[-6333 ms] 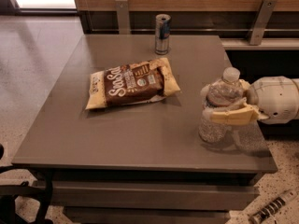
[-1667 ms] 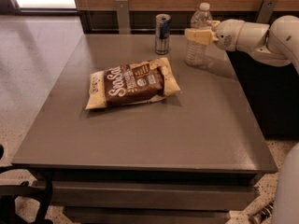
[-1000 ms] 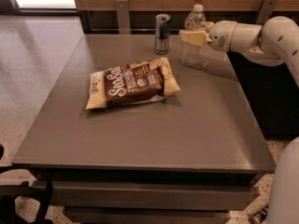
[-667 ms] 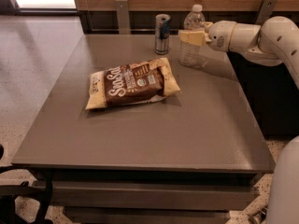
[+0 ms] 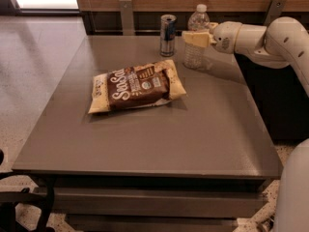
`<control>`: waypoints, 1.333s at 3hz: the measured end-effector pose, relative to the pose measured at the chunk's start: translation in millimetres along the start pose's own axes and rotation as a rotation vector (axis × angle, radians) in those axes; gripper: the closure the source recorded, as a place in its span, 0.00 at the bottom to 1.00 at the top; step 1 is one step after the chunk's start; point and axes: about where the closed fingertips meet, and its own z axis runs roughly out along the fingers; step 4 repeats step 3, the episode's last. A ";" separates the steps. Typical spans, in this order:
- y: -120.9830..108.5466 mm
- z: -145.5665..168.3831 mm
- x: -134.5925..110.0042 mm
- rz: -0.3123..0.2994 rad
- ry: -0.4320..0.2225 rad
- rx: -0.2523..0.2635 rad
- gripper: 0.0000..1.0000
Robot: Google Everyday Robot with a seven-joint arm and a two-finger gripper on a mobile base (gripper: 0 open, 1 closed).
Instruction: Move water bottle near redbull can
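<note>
grey table [image 5: 145, 139]: gripper [image 5: 194, 38] releases water bottle [image 5: 195, 58] just beside redbull can [image 5: 167, 35].

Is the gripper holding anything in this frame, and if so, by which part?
No. The gripper is letting go of the water bottle, opening around its upper body, below the neck, just right of the redbull can.

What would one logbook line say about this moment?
gripper: over table far side, opening around water bottle | water bottle: upright, beside redbull can, apart | snack bag: mid-table
</note>
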 end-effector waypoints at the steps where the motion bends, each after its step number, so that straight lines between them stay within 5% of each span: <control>1: 0.1 0.1 0.0 0.000 0.000 0.000 0.08; 2: 1.2 2.4 0.1 0.001 0.000 -0.004 0.00; 4: 1.2 2.5 0.1 0.001 0.000 -0.004 0.00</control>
